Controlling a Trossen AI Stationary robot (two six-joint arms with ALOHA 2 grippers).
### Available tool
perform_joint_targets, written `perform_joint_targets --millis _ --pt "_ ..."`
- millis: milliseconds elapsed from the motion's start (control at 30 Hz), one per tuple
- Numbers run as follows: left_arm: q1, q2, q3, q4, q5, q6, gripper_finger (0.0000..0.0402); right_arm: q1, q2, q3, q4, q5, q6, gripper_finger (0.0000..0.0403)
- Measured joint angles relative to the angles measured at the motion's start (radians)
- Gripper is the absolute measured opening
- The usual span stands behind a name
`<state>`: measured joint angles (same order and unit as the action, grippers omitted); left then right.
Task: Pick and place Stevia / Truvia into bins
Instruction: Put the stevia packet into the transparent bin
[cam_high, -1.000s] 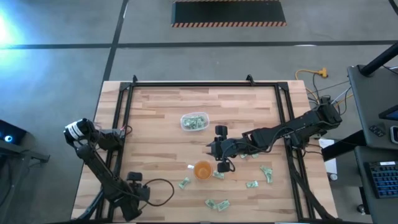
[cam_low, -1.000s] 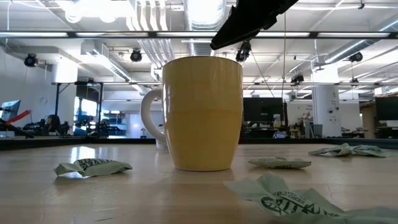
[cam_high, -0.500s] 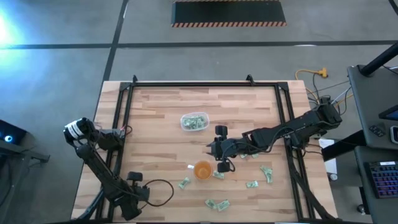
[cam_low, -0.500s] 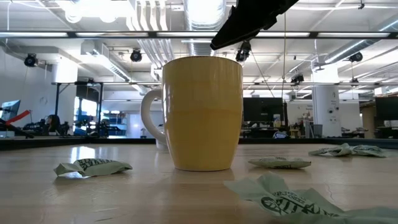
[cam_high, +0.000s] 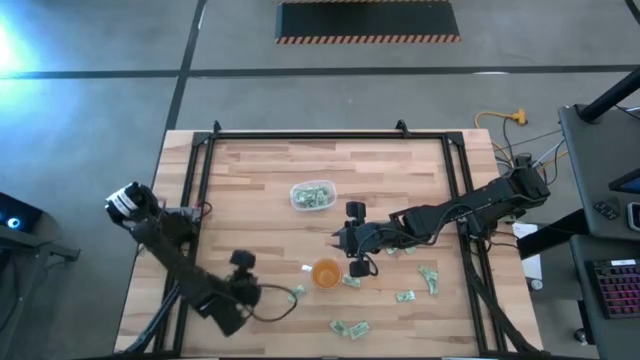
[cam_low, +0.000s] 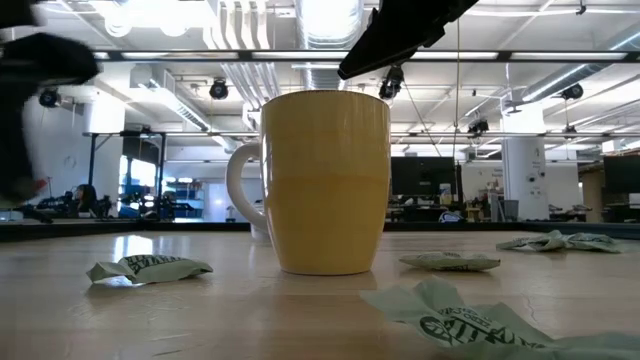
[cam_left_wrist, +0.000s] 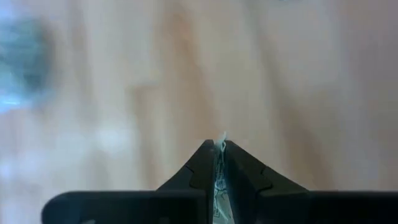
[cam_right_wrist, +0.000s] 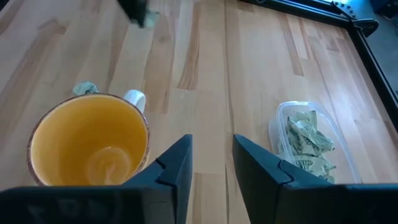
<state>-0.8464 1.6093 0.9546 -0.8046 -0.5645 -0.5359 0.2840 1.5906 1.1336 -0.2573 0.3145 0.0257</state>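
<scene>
- The orange cup (cam_high: 326, 272) stands near the middle of the wooden table (cam_high: 250, 180) and serves as the reference for everything here.
- The left gripper (cam_left_wrist: 216, 163) is well off to the cup's left and nearer the table's front edge, its arm reaching in from that corner. Its fingers are pressed together on a sachet (cam_left_wrist: 217, 177), a thin sliver of paper showing in the seam between them. Pinching the flat packet by its edge looks like the way to carry it without it slipping out.
- The right gripper (cam_right_wrist: 210, 163) hangs just beside the cup on its right, above the rim. Its fingers stand apart with nothing between them. From there its wrist camera looks down past the cup.
- The clear tub (cam_high: 313, 195) sits beyond the cup, toward the table's far side, with several crumpled sachets already inside.
- More loose sachets lie on the wood: one just left of the cup (cam_high: 296, 294), a pair in front of it (cam_high: 350, 327), and others to its right (cam_high: 428, 277).
- The white handle sticks out from the cup's left side.
- My reading: the left arm has a packet in hand and the tub is its destination.
</scene>
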Motion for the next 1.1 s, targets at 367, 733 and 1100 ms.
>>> perform_joint_targets --millis 367,733,1100 --pt "0.366 -0.217 -0.021 0.062 -0.236 0.287 0.0013 0.0 0.0 0.001 -0.01 0.0 0.0 0.0098" --pt "0.791 -0.395 -0.189 0.695 0.162 0.73 0.0013 0.0 0.0 0.001 -0.033 0.0 0.023 0.0091" --pt "1.049 -0.241 -0.251 0.921 0.381 0.812 0.0013 0.0 0.0 0.002 -0.048 0.0 0.023 0.0089"
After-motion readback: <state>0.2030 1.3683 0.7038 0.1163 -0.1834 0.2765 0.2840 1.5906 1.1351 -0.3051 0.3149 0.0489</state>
